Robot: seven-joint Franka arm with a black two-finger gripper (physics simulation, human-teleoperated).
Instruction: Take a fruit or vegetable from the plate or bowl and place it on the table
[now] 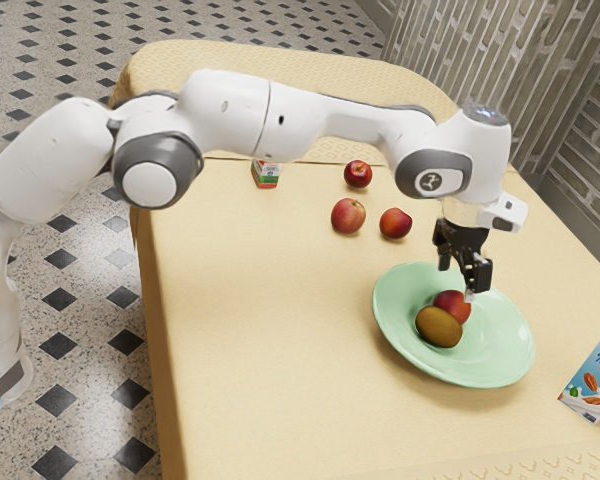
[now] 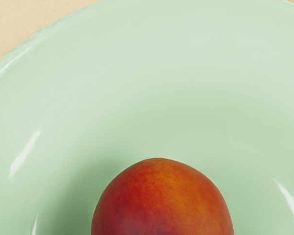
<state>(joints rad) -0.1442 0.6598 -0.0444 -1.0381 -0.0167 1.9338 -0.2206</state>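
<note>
Gripper point(image 1: 457, 280), black, 2 fingers: set wide, nothing held; hanging above the bowl, right of centre in the exterior view.

Step in hand, as judged: lowering onto the red-orange fruit point(image 1: 453, 304). This lies in the bowl, nearly under the gripper, and at the lower edge of the wrist view. Handling: centre over it, turn the hand so that neither finger comes down on its neighbour, descend straight, close gently at the widest girth. Round, smooth skin may roll from an off-centre pinch. Lift clear of the rim before moving sideways.

Surroundings, largest to smallest:
- Table point(image 1: 250, 350), yellow cloth; broad free stretch at the lower left of the exterior view, suited to setting down.
- Bowl point(image 1: 500, 350), pale green, wide and shallow; its raised rim is the obstacle on the way out.
- Milk carton point(image 1: 592, 382), upright, right edge; best avoided.
- Brown oval fruit point(image 1: 438, 328), in the bowl, close against the red-orange fruit; likeliest hindrance to a finger.
- 3 red fruits point(image 1: 348, 217), upper centre, on the table.
- Small carton point(image 1: 266, 176), beyond them, upper left of centre.
</note>
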